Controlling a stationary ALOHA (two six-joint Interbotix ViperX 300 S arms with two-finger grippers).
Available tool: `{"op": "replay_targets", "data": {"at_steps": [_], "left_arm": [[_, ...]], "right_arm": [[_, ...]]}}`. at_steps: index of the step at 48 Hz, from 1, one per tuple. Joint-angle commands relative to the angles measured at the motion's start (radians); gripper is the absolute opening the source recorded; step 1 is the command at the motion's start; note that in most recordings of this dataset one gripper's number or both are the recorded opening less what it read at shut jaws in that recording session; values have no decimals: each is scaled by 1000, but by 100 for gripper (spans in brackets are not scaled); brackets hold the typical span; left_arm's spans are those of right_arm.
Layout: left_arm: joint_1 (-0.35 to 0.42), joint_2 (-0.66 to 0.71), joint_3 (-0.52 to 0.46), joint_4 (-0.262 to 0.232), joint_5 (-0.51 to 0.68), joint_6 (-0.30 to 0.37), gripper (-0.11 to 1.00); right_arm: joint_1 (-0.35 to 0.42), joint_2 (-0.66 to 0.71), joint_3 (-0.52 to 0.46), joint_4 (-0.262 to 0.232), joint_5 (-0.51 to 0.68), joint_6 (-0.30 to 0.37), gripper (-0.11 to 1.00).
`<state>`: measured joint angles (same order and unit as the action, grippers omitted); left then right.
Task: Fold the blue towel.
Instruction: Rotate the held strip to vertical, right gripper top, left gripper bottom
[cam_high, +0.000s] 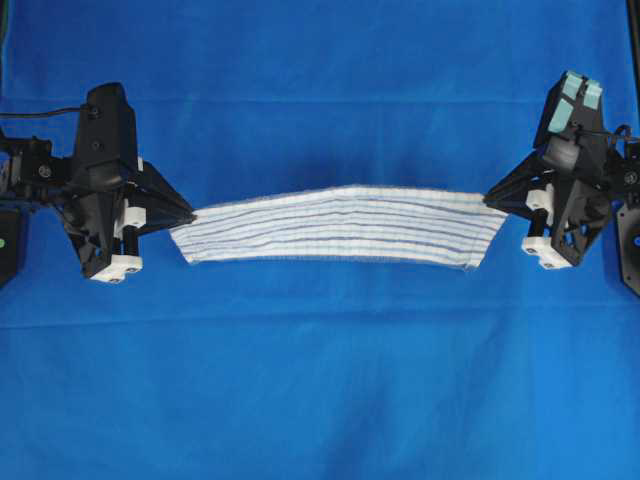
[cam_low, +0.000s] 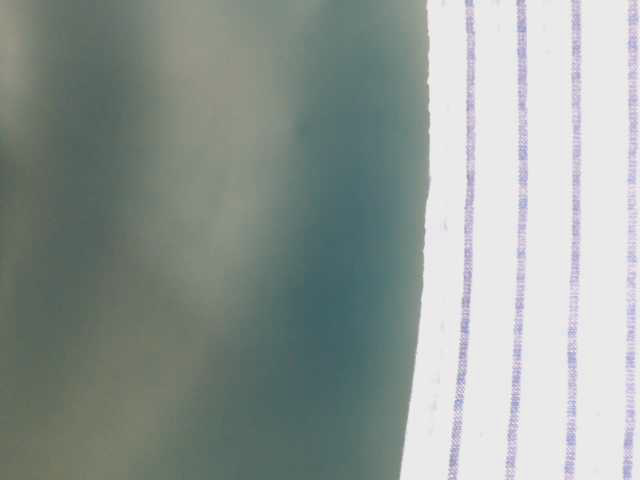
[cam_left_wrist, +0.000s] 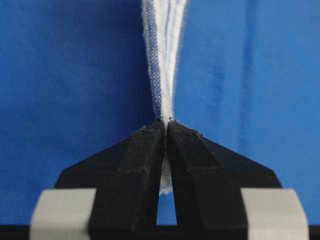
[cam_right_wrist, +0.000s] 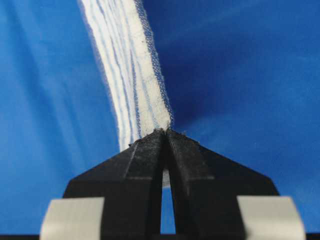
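The blue towel, white with thin blue stripes, hangs stretched between my two grippers above the table, seen nearly edge-on from overhead. My left gripper is shut on its left end; the cloth runs straight out from the closed fingertips. At the other end my right gripper is shut on the towel's corner, pinched between its fingertips. In the table-level view the towel fills the right side, close and hanging, and hides whatever lies behind it.
A plain bright-blue sheet covers the whole table under the towel. The black arm bodies stand at the left and right edges of the overhead view.
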<state>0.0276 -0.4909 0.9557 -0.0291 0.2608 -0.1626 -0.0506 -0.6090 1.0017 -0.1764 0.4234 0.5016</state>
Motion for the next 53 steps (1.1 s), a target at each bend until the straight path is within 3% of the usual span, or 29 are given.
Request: {"op": "replay_targets", "data": {"at_steps": [1,14,27,43,53], "left_arm": [[-8,-5,-15,0,-15,-3,1],[-117,81,-72,0,-147,-2,1],[-225,255,-238,0,-175,6,1],[-255,459,-453,6,-213,25,1],[-256,565,-569,6,-229,103,1]], "right_arm": [[-15,12,-32,-18,-20,3,3],[-166,98,-98,-86,-29,3,3],[-314,198,-195,-184,-74,0,3],[-370,330,-327,-258,-138,-9,3],[-373,408,-410,-302,-146,-9,3]]}}
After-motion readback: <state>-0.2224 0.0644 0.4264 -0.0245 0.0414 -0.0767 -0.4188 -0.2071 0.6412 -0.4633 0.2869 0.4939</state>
